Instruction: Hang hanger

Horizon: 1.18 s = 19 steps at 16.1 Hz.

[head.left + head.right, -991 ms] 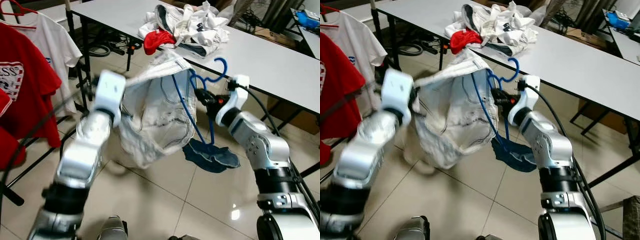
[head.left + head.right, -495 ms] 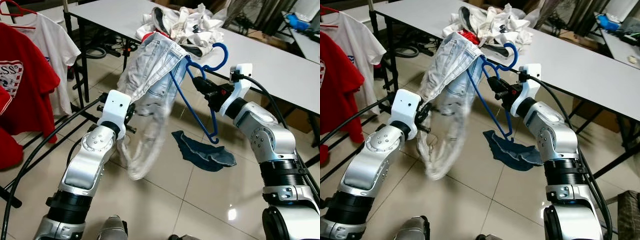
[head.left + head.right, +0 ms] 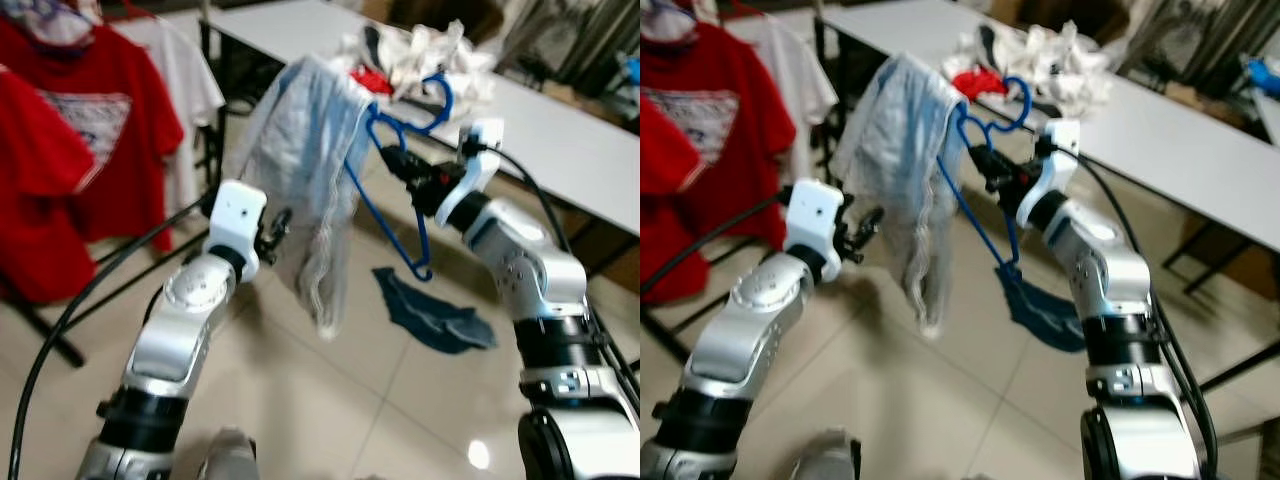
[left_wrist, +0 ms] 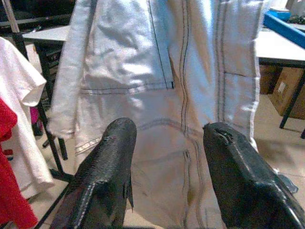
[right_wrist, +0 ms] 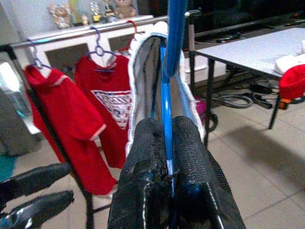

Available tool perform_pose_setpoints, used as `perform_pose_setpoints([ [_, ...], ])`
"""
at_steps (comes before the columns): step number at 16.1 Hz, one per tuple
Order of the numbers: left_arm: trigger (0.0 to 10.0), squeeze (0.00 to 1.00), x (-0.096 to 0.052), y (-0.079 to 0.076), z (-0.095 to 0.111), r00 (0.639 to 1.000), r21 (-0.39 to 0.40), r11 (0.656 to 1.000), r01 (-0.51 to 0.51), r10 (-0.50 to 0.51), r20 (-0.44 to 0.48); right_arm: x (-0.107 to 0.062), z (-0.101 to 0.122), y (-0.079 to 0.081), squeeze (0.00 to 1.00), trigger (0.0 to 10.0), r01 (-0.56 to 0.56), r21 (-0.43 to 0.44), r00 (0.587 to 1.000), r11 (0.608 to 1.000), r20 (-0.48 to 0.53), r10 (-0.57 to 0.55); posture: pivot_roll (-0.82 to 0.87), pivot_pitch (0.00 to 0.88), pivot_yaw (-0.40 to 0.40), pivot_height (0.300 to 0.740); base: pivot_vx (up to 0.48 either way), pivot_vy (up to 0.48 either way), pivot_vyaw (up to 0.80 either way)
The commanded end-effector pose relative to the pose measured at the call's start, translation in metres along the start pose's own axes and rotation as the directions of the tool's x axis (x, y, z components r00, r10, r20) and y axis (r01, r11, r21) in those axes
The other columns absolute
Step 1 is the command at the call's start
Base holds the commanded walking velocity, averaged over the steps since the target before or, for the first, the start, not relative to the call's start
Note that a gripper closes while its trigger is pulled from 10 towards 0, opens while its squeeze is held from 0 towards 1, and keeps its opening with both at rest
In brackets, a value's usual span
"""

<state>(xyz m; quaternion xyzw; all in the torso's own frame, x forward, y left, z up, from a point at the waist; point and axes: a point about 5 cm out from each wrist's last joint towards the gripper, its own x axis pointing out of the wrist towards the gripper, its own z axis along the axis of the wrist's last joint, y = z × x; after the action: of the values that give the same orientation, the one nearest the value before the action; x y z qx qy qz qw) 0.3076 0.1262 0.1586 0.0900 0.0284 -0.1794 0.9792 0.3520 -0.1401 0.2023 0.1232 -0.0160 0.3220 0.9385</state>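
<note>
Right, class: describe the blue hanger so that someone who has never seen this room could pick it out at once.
Start at the long white table with the heap of clothes. In front of its near edge, the right tool is shut on the blue hanger, held up in the air. Unlike the hangers on the rack of red T-shirts, it carries pale washed denim draped over one side.

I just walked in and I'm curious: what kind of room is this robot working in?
Probably a workroom or lab set up for laundry practice, not a lived-in home. Long white tables hold a heap of clothes, red T-shirts hang on a garment rack, and cables lie on the tiled floor.
</note>
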Motion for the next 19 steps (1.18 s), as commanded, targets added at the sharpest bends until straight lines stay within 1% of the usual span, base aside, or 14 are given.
perform_pose_setpoints([
  [1,10.0,1.0,0.0,-0.007,0.006,0.999,-0.013,0.999,0.038,-0.038,0.023,-0.007,0.02,-0.005,0.0,10.0,0.02,-0.026,0.994,0.999,0.109,-0.017,0.15,0.034,-0.163,0.74,0.0,0.0,0.0],
  [3,10.0,1.0,-0.004,-0.005,0.01,0.997,-0.041,0.998,0.057,-0.055,0.047,-0.008,0.015,-0.005,0.0,10.0,0.044,0.002,0.992,0.999,0.119,-0.044,0.14,0.042,-0.155,0.74,0.0,0.0,0.0],
  [4,10.0,1.0,-0.008,-0.007,0.014,0.993,-0.064,0.994,0.092,-0.087,0.077,-0.009,0.012,-0.005,0.0,10.0,0.068,0.029,0.989,0.997,0.13,-0.071,0.14,0.045,-0.148,0.74,0.0,0.0,0.0],
  [5,10.0,1.0,-0.01,-0.008,0.017,0.99,-0.067,0.992,0.11,-0.104,0.094,-0.01,0.011,-0.006,0.0,10.0,0.079,0.036,0.988,0.996,0.133,-0.083,0.14,0.045,-0.148,0.74,0.0,0.0,0.0],
  [6,10.0,1.0,-0.012,-0.008,0.019,0.99,-0.123,0.986,0.109,-0.097,0.105,-0.01,0.009,-0.007,0.0,10.0,0.091,0.045,0.986,0.995,0.136,-0.096,0.14,0.048,-0.14,0.74,0.0,0.0,0.0],
  [7,10.0,0.0,-0.016,-0.004,0.022,0.991,-0.162,0.982,0.093,-0.076,0.109,-0.012,0.008,-0.008,0.0,10.0,0.108,0.057,0.983,0.993,0.143,-0.115,0.15,0.051,-0.135,0.74,0.0,0.0,0.0],
  [8,10.0,0.0,-0.017,0.0,0.025,0.989,-0.118,0.99,0.083,-0.067,0.131,-0.013,0.007,-0.008,0.0,10.0,0.115,0.061,0.982,0.991,0.146,-0.123,0.15,0.051,-0.135,0.74,0.0,0.0,0.0],
  [11,10.0,0.0,-0.017,0.002,0.022,0.991,-0.06,0.997,0.057,-0.049,0.127,-0.015,0.006,-0.007,0.0,10.0,0.123,0.061,0.981,0.991,0.145,-0.131,0.15,0.051,-0.132,0.74,0.0,0.0,0.0],
  [15,10.0,0.0,-0.016,0.003,0.019,0.993,-0.074,0.996,0.051,-0.043,0.109,-0.014,0.006,-0.006,0.0,10.0,0.128,0.055,0.981,0.99,0.143,-0.134,0.14,0.05,-0.131,0.74,0.0,0.0,0.0],
  [19,10.0,0.0,-0.016,0.004,0.015,0.994,-0.086,0.995,0.045,-0.036,0.1,-0.014,0.007,-0.007,0.0,10.0,0.129,0.046,0.981,0.991,0.139,-0.134,0.14,0.046,-0.137,0.74,0.267,0.0,0.0],
])
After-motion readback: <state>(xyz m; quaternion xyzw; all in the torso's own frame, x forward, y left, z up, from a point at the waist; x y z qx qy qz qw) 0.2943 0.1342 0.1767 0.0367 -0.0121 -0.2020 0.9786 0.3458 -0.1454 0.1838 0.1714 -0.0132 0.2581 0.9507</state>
